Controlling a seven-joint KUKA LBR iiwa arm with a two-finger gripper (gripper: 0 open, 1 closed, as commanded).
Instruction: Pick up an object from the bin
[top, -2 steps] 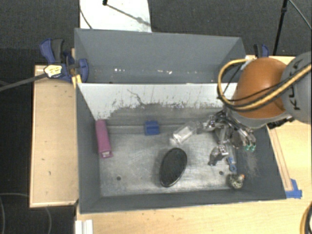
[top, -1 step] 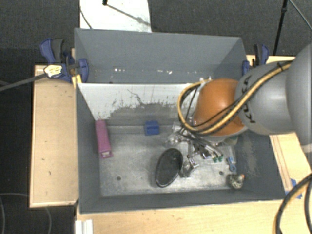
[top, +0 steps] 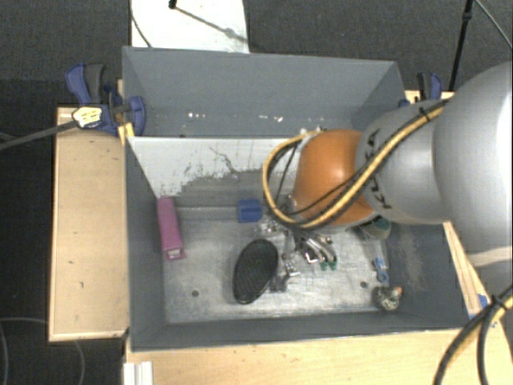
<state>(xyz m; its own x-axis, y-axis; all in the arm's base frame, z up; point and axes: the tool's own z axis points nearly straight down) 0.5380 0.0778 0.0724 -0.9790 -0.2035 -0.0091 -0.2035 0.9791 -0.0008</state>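
End effector (top: 295, 257) sits touching or just beside the black oval thing (top: 255, 269), at its 3 o'clock, toward the bin's (top: 144, 239) 6 o'clock. Apart or together: can't tell. Prob light, stiff, slick; I'd pinch across narrow width.

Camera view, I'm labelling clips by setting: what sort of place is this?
Probably a robotics lab's grasping station: a robot arm reaches into a grey metal bin holding loose things like a pink bar and a black oval pad.
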